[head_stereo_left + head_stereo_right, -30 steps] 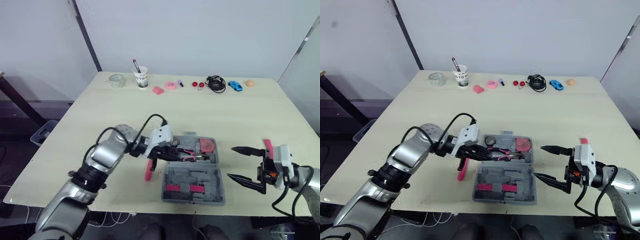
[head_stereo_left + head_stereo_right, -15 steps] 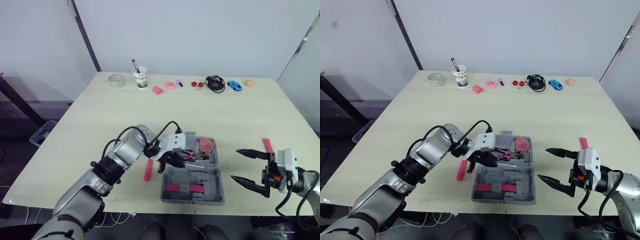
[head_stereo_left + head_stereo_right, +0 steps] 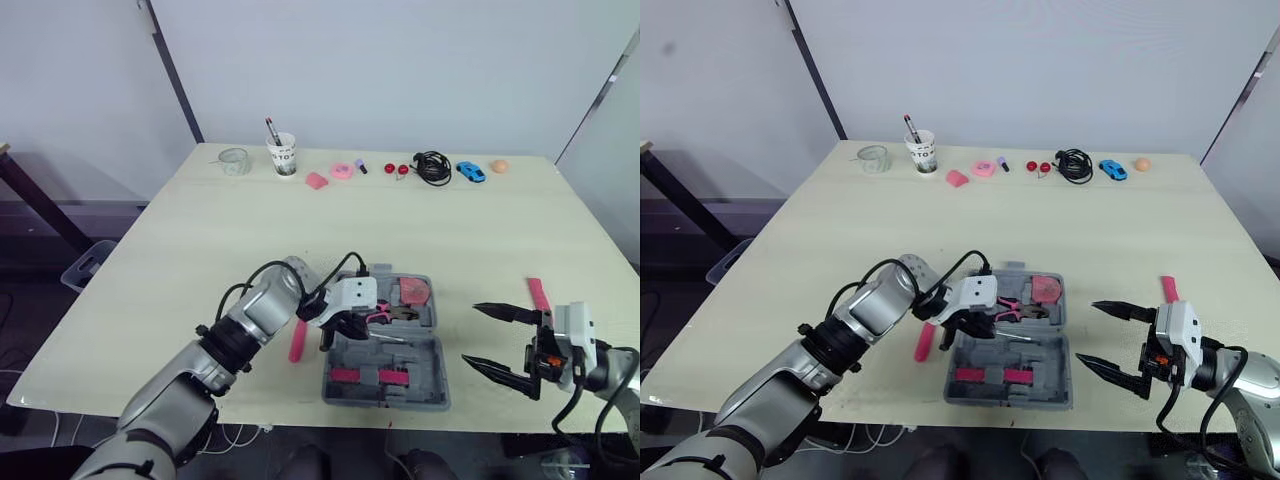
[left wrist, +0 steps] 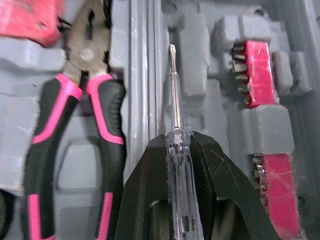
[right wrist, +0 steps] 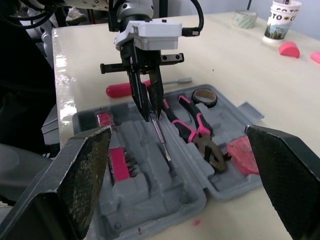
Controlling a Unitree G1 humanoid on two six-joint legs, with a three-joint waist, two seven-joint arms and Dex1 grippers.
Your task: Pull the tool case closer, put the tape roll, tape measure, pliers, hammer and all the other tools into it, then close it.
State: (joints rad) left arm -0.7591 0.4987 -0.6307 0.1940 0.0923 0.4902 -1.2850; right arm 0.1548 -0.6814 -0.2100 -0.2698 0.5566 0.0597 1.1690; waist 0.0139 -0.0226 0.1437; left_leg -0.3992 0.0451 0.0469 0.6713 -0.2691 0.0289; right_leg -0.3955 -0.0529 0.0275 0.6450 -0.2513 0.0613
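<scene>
since your left jaws came down over the case (image 3: 385, 358), they pinch the screwdriver (image 4: 176, 152) over its hinge ridge, beside the pliers (image 4: 75, 100): ready to drop in. right jaws hang spread near the front right corner of the table (image 3: 480, 230).

Grey tool case (image 3: 386, 350); pink-and-black pliers (image 4: 75, 125); clear-handled screwdriver (image 4: 177, 165); red bit strips (image 4: 260, 65); black fingers (image 4: 145, 200).

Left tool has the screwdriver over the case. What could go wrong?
1. The clear-handled screwdriver, pinched in the left tool, points beside the hinge ridge of the grey plastic case; released, it may miss its slot and block closing.
2. The pink-and-black pliers lie alongside; opening the tool could knock them.
</scene>
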